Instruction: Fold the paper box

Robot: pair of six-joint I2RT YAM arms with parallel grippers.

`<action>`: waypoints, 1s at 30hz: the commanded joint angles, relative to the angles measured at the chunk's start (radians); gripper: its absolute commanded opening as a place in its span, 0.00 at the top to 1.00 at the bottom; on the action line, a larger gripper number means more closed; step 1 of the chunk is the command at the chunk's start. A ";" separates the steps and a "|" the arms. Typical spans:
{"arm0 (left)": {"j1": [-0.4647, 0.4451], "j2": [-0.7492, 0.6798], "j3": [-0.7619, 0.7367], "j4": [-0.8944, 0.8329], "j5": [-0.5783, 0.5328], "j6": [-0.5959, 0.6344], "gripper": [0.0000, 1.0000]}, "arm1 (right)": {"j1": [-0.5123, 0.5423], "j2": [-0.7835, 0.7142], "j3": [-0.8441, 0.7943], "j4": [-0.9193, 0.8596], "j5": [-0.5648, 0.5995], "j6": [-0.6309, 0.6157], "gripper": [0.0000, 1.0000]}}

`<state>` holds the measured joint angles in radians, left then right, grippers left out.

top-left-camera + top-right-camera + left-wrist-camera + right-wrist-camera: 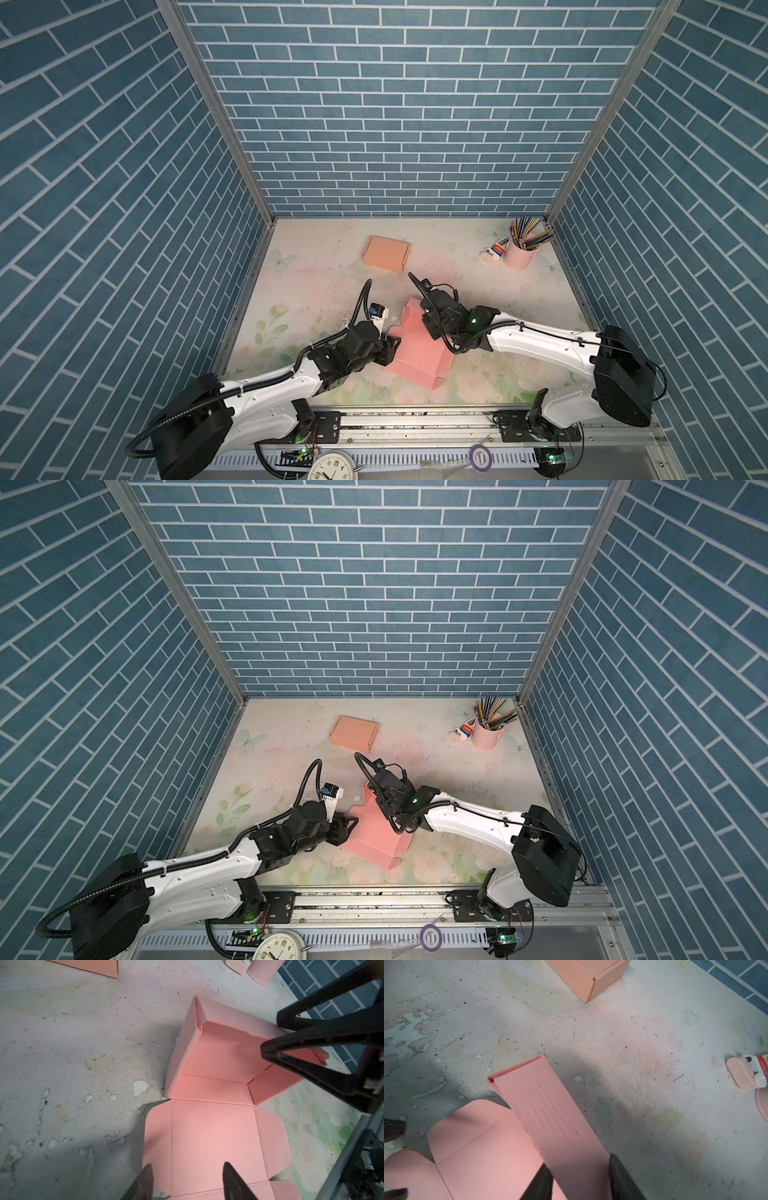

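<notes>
Well bhd paper box (415, 353): orange box (386, 253), pencil cup (517, 257)

Both top views are looking steeply down from high above the front rail (415, 420), covering the whole table (316, 270). Each wrist view is looking closely along its fingers (145, 1180), sharing the box (214, 1136) just beyond them.

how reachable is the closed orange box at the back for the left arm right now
Probably yes: the closed orange box sits on bare table beyond the pink box, with nothing between it and the open left end effector, though it looks a stretch.
</notes>
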<state>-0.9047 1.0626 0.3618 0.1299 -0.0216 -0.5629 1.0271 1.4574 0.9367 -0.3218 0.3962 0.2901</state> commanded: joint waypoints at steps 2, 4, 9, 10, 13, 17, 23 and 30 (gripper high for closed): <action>0.027 -0.044 0.063 -0.150 0.018 -0.011 0.46 | -0.027 0.016 0.014 -0.039 0.002 0.028 0.58; 0.069 -0.070 0.072 -0.195 0.039 0.001 0.45 | -0.040 0.013 0.009 -0.041 -0.003 0.041 0.58; 0.174 -0.155 0.071 -0.254 0.128 0.003 0.43 | -0.085 -0.012 -0.030 -0.023 -0.034 0.077 0.61; 0.185 -0.167 0.069 -0.258 0.143 -0.001 0.43 | -0.094 -0.017 -0.037 -0.017 -0.042 0.083 0.61; 0.200 -0.188 0.067 -0.265 0.172 -0.019 0.40 | -0.121 -0.032 -0.060 -0.003 -0.061 0.101 0.63; 0.201 -0.176 0.068 -0.287 0.196 -0.032 0.25 | -0.152 -0.031 -0.087 0.008 -0.077 0.117 0.65; 0.219 -0.202 0.064 -0.327 0.192 -0.037 0.20 | -0.188 -0.031 -0.134 0.028 -0.102 0.139 0.67; 0.289 -0.235 0.034 -0.319 0.261 -0.060 0.19 | -0.228 -0.010 -0.178 0.058 -0.137 0.147 0.68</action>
<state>-0.6422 0.8448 0.4133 -0.1745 0.2024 -0.6010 0.8097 1.4475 0.7712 -0.2829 0.2829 0.3985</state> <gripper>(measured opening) 0.809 0.326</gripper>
